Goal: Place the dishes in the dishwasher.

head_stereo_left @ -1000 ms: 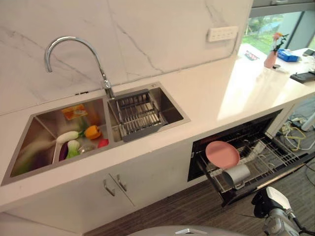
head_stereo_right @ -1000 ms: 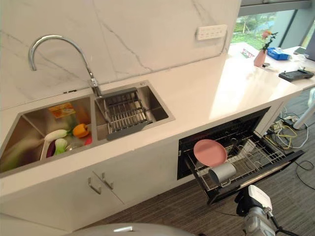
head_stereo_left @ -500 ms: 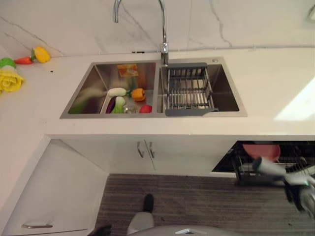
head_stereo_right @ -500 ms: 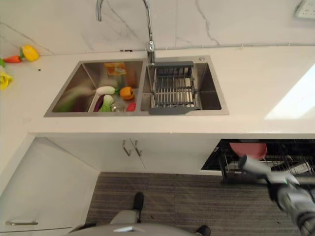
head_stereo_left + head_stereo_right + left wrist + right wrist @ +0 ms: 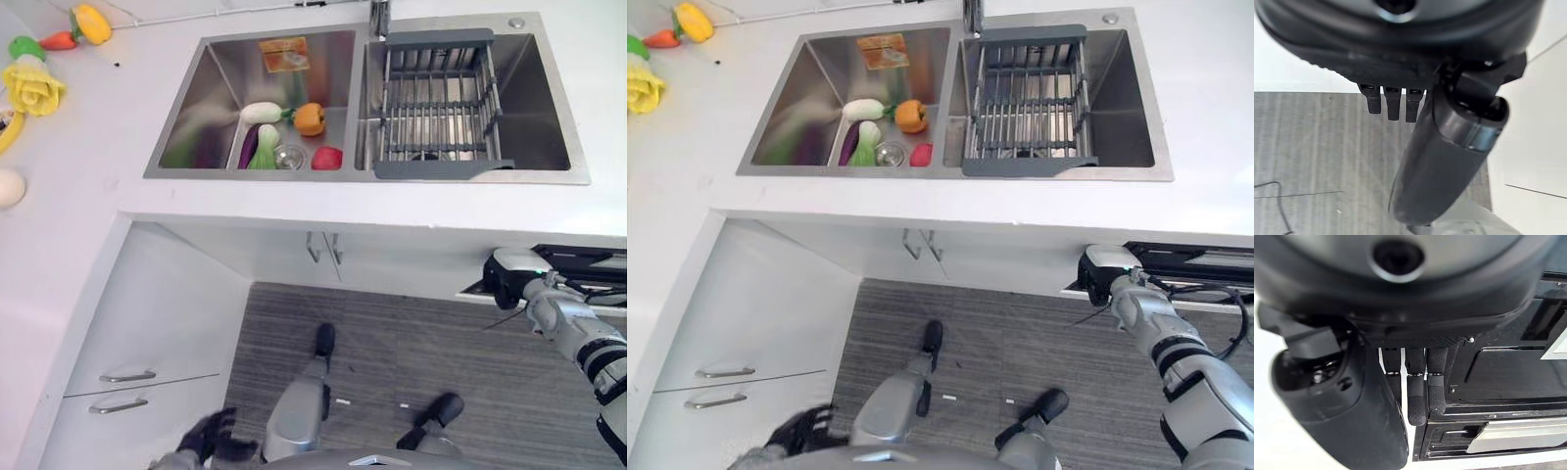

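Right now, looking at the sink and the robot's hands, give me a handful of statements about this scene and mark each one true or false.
1. A grey drying rack sits in the sink's right basin. True.
2. The left basin holds toy vegetables. True.
3. The right hand grips a pink plate. False: its fingers hang relaxed before the dark dishwasher front, holding nothing.
4. The left hand rests on the counter. False: it hangs over the grey floor, holding nothing.
5. A yellow flower lies on the counter left of the sink. True.
6. The cabinet doors under the sink stand open. False: they are closed.
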{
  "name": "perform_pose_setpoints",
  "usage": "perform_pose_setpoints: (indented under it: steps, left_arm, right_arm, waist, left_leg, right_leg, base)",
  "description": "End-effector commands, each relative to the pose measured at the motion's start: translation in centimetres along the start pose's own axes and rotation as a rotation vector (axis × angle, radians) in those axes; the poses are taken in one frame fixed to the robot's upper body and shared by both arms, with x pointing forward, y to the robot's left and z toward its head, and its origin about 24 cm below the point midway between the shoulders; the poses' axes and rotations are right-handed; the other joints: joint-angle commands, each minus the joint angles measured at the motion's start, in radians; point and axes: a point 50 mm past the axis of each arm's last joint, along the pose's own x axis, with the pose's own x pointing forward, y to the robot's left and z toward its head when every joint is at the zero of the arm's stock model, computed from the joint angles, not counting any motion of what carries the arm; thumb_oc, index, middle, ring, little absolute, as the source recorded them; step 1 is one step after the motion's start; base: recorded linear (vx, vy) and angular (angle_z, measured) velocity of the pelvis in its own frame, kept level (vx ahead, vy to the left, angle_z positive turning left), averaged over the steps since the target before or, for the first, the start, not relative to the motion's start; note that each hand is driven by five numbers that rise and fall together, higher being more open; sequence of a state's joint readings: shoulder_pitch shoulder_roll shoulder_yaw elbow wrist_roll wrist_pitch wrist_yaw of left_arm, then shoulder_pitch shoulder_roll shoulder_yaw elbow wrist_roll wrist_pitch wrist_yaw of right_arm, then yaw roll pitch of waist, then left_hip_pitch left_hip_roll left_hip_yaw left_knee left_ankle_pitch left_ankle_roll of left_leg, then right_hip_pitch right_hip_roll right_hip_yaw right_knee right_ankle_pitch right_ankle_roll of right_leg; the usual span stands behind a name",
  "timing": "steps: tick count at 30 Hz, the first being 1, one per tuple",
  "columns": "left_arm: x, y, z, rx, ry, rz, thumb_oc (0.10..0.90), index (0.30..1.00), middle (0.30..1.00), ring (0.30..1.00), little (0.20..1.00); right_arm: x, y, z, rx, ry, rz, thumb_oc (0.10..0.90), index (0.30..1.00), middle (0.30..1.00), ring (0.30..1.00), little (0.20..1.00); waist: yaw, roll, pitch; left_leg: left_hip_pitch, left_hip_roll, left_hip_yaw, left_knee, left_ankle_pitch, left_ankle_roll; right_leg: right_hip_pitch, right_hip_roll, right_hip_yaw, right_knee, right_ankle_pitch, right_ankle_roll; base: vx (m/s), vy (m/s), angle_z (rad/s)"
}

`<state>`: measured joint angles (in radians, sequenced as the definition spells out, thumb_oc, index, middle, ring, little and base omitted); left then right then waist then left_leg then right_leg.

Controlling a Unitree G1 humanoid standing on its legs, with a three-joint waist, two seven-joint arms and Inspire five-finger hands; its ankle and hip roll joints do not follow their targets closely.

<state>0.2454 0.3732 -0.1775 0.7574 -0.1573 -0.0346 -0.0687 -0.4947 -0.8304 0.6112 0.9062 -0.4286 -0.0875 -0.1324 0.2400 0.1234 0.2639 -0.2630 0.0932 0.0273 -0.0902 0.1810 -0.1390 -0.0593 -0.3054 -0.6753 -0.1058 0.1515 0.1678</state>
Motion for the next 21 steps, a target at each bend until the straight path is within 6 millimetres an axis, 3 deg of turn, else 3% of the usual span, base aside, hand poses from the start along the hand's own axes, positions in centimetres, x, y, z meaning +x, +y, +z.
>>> perform_pose_setpoints:
  steps: [1, 3, 4, 9, 10, 11, 12, 13, 14, 16, 21]
  left_arm:
    - [0.1, 1.5, 0.3, 0.062, 0.012, 0.025, 0.8, 0.9, 0.9, 0.9, 0.9]
    - [0.1, 1.6, 0.1, 0.05, 0.022, 0.038, 0.8, 0.9, 0.9, 0.9, 0.9]
    - [0.3, 1.5, -0.2, 0.003, 0.045, 0.054, 0.8, 0.9, 0.9, 0.9, 0.9]
    - [0.5, -0.1, -3.0, -0.123, 0.184, 0.067, 0.8, 0.9, 0.9, 0.9, 0.9]
    - [0.5, -0.3, -3.4, -0.148, 0.202, 0.074, 0.8, 0.9, 0.9, 0.9, 0.9]
    - [0.5, -0.3, -3.5, -0.146, 0.203, 0.075, 0.8, 0.9, 0.9, 0.9, 0.9]
    - [0.3, -0.8, -4.1, -0.225, 0.223, 0.09, 0.8, 0.9, 0.9, 0.9, 0.9]
    - [0.3, -0.8, -4.1, -0.225, 0.223, 0.09, 0.8, 0.9, 0.9, 0.9, 0.9]
    - [0.3, -1.2, -4.8, -0.337, 0.262, 0.131, 0.8, 0.9, 0.9, 0.9, 0.9]
    - [0.2, -1.5, -5.2, -0.425, 0.287, 0.144, 0.8, 0.9, 0.9, 0.9, 0.9]
    - [0.9, -2.5, -4.4, -0.426, 0.303, 0.097, 0.8, 0.9, 0.9, 0.9, 0.9]
  right_arm:
    - [0.7, -11.3, 3.2, 0.16, -0.122, -0.488, 0.8, 0.9, 0.9, 0.9, 0.9]
    - [0.6, -9.8, 3.8, 0.209, -0.145, -0.471, 0.8, 0.9, 0.9, 0.9, 0.9]
    - [0.2, -6.3, 4.8, 0.282, -0.179, -0.392, 0.8, 0.9, 0.9, 0.9, 0.9]
    - [-2.9, 5.7, 6.1, 0.51, -0.134, -0.095, 0.8, 0.9, 0.9, 0.9, 0.9]
    - [-3.6, 7.1, 6.3, 0.563, -0.114, -0.064, 0.8, 0.9, 0.9, 0.9, 0.9]
    - [-3.6, 7.1, 6.3, 0.564, -0.114, -0.063, 0.8, 0.9, 0.9, 0.9, 0.9]
    - [-5.3, 9.5, 5.6, 0.709, -0.034, -0.031, 0.8, 0.9, 0.9, 0.9, 0.9]
    - [-5.3, 9.5, 5.6, 0.709, -0.033, -0.031, 0.8, 0.9, 0.9, 0.9, 0.9]
    - [-6.0, 9.9, 5.5, 0.839, 0.004, -0.046, 0.8, 0.9, 0.9, 0.9, 0.9]
    - [-6.0, 9.2, 5.5, 0.955, 0.007, -0.076, 0.8, 0.9, 0.9, 0.9, 0.9]
    - [-4.7, 4.9, 7.6, 1.144, -0.135, -0.133, 0.8, 0.9, 0.9, 0.9, 0.9]
  waist:
    - [0.034, -0.005, -0.043]
    - [0.024, -0.013, -0.05]
    - [0.001, -0.027, -0.066]
    - [-0.077, -0.08, -0.105]
    - [-0.089, -0.089, -0.11]
    - [-0.087, -0.09, -0.11]
    - [-0.121, -0.108, -0.122]
    - [-0.12, -0.108, -0.122]
    - [-0.155, -0.123, -0.134]
    - [-0.172, -0.134, -0.147]
    - [-0.201, -0.158, -0.178]
  left_leg:
    - [0.05, -0.008, 0.044, 0.015, -0.081, 0.012]
    - [0.065, -0.007, 0.053, 0.015, -0.091, 0.016]
    - [0.095, -0.003, 0.073, 0.016, -0.109, 0.023]
    - [0.187, 0.017, 0.134, 0.026, -0.15, 0.035]
    - [0.204, 0.021, 0.145, 0.027, -0.155, 0.034]
    - [0.206, 0.021, 0.147, 0.027, -0.156, 0.034]
    - [0.243, 0.031, 0.172, 0.029, -0.166, 0.032]
    - [0.244, 0.031, 0.172, 0.029, -0.166, 0.032]
    - [0.272, 0.043, 0.194, 0.031, -0.173, 0.03]
    - [0.299, 0.05, 0.21, 0.03, -0.175, 0.027]
    - [0.363, 0.066, 0.236, 0.017, -0.181, 0.018]
  right_leg:
    - [0.092, 0.021, 0.029, 0.078, -0.194, -0.019]
    - [0.1, 0.019, 0.035, 0.077, -0.192, -0.017]
    - [0.113, 0.018, 0.045, 0.077, -0.19, -0.016]
    - [0.153, 0.028, 0.091, 0.077, -0.2, -0.017]
    - [0.16, 0.031, 0.101, 0.077, -0.203, -0.018]
    - [0.161, 0.031, 0.102, 0.077, -0.204, -0.018]
    - [0.176, 0.041, 0.128, 0.076, -0.211, -0.02]
    - [0.176, 0.041, 0.129, 0.076, -0.211, -0.02]
    - [0.183, 0.052, 0.157, 0.078, -0.22, -0.022]
    - [0.193, 0.06, 0.177, 0.083, -0.228, -0.026]
    - [0.229, 0.077, 0.208, 0.086, -0.239, -0.033]
  base:
    - [0.04, 0.025, -0.17]
    - [0.06, 0.009, -0.16]
    - [0.1, -0.002, -0.27]
    - [0.11, -0.035, -0.3]
    - [0.06, -0.033, -0.31]
    - [0.09, -0.055, -0.35]
    - [0.06, -0.04, -0.43]
    - [0.09, -0.082, -0.47]
    - [0.04, -0.055, -0.64]
    - [0.05, -0.065, -0.74]
    - [0.05, -0.044, -0.37]
